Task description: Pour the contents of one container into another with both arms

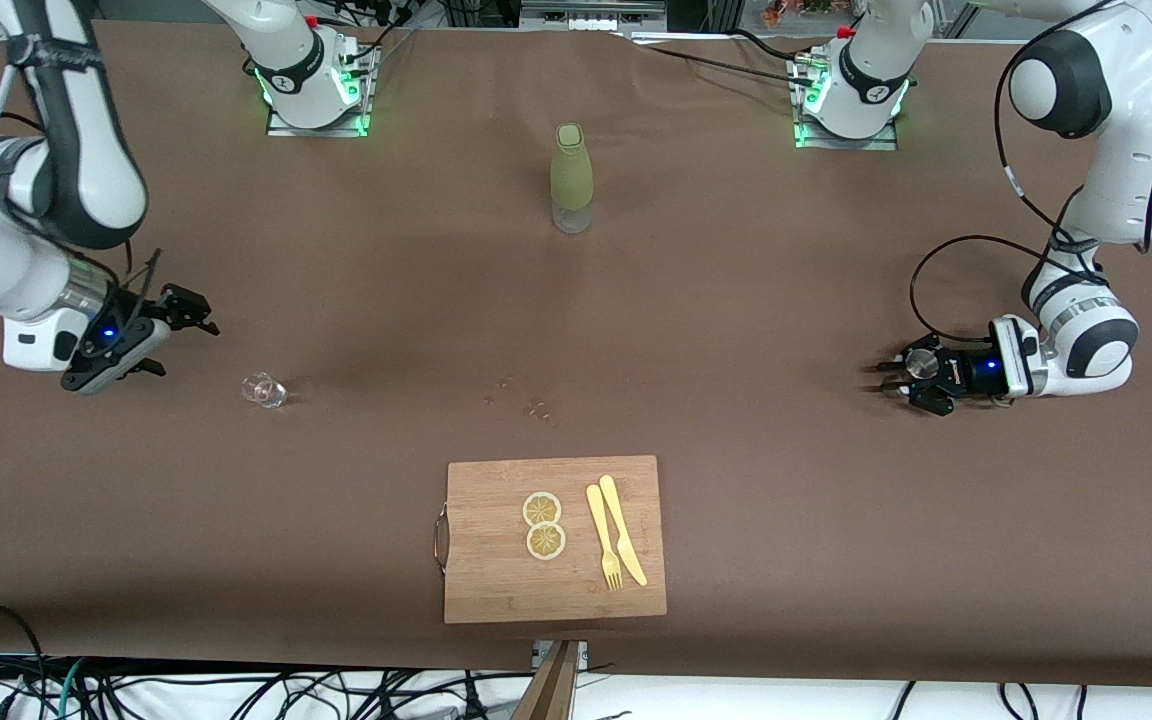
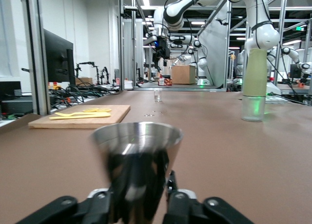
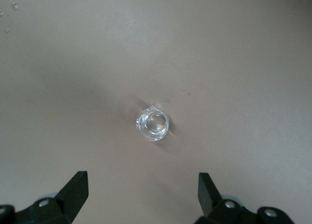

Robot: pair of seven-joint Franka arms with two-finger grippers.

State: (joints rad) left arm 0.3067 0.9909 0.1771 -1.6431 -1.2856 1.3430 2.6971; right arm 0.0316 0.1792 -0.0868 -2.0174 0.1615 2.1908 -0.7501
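Holding a small steel cup between closed fingers, left gripper low over the table at the left arm's end, pointing toward the middle. Cup flared and shiny, wide mouth facing up.

Hovering with fingers spread wide, right gripper at the right arm's end, just beside a small clear glass and gripping nothing. Glass upright on the table, with a little spout on its rim, seen between the two open fingers in the right wrist view.

Standing upright near the middle of the table, between the two bases, a tall green bottle with clear bottom, well apart from both grippers.

Lying nearer to the front camera than the bottle, a wooden cutting board carrying two lemon slices, a yellow fork and a yellow knife. Fork and knife side by side, slices touching each other.
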